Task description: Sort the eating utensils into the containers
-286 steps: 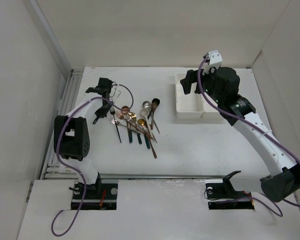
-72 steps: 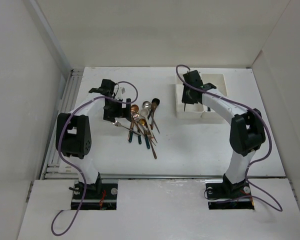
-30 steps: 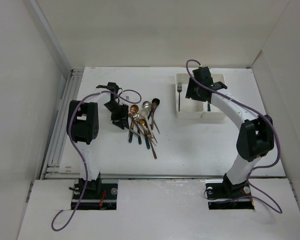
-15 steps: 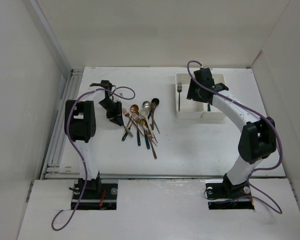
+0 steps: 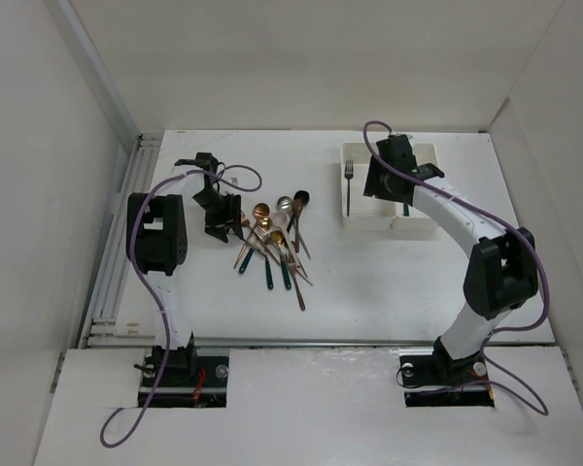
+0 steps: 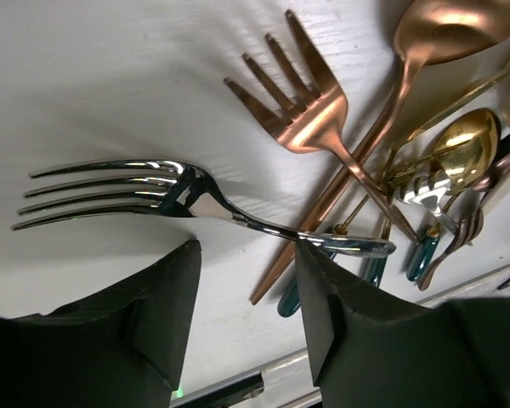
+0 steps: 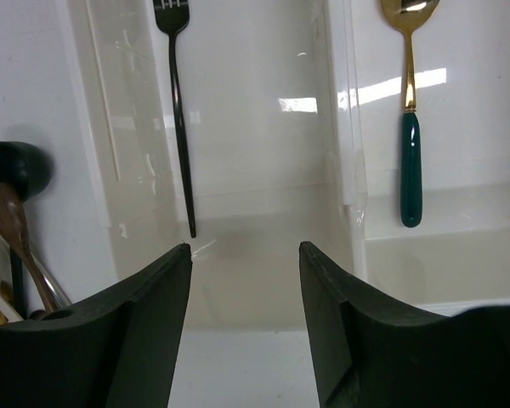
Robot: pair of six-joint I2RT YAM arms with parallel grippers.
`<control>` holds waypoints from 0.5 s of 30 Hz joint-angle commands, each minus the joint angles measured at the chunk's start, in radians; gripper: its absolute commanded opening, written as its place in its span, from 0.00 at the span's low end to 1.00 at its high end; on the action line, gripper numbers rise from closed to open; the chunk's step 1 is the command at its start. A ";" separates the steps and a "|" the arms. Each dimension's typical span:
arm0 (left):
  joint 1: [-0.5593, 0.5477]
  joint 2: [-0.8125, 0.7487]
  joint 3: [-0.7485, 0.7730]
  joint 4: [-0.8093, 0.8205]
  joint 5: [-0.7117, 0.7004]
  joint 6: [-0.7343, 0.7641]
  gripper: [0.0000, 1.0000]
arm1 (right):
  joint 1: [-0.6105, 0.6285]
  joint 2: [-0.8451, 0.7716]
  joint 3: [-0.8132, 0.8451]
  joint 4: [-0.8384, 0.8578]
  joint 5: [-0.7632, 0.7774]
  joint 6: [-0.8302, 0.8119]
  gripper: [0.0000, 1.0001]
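A pile of eating utensils (image 5: 272, 243) lies at the table's middle left. My left gripper (image 5: 222, 216) is open just left of the pile; in the left wrist view a silver fork (image 6: 153, 191) lies ahead of its gap (image 6: 248, 280), with a copper fork (image 6: 310, 110) and gold spoons beyond. The white two-bin container (image 5: 364, 218) stands at the back right. Its left bin holds a black fork (image 7: 178, 119), also in the top view (image 5: 349, 184). Its right bin holds a gold spoon with a teal handle (image 7: 410, 161). My right gripper (image 7: 245, 255) is open and empty above the left bin.
A black spoon and a brown spoon (image 7: 17, 204) of the pile show at the left edge of the right wrist view. A metal rail (image 5: 117, 233) runs along the table's left edge. White walls enclose the table on three sides.
The right gripper carried the black fork to the left bin, released it and opened. The left gripper shifted into the pile's left edge and spread some utensils.
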 commanded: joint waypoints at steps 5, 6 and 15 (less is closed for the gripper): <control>-0.030 0.038 0.022 0.089 -0.023 0.019 0.54 | -0.006 -0.071 -0.028 0.022 0.015 -0.012 0.59; -0.030 0.038 0.022 0.089 -0.023 0.019 0.55 | -0.006 -0.071 -0.028 0.022 0.015 -0.012 0.59; -0.048 0.141 0.042 0.089 -0.111 0.010 0.62 | -0.006 -0.071 -0.028 0.013 0.026 -0.012 0.59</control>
